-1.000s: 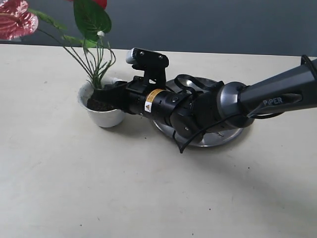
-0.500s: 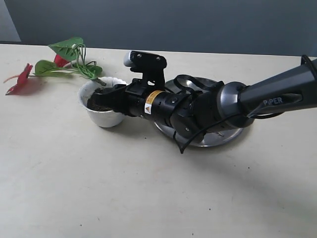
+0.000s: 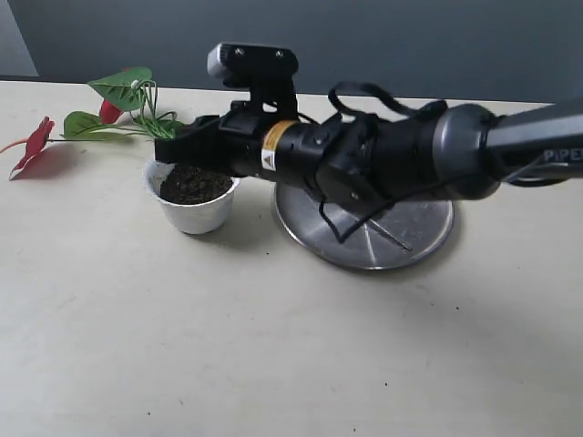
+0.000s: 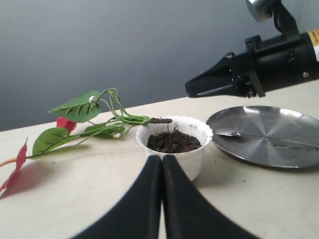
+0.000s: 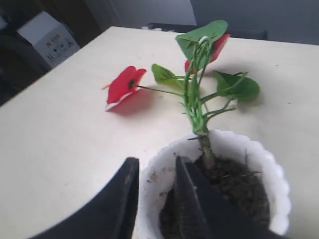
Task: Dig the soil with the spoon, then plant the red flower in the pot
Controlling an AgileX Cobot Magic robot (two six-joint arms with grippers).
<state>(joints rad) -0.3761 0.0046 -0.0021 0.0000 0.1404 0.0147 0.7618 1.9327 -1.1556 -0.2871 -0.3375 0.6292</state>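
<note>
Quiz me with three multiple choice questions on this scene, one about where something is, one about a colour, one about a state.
1. Where is the spoon?
A. on the steel plate
B. stuck in the soil
C. in the left gripper

2. What colour is the pot?
A. blue
B. white
C. black

3. How is the flower placed?
A. standing upright in the pot
B. held up in the air by a gripper
C. fallen over, blooms and leaves on the table, stem tip at the pot's rim

Answers:
1. A, the left wrist view shows it lying on the plate.
2. B, its fluted wall is white in every view.
3. C, the stems run sideways from the rim and the red blooms rest on the table.
</note>
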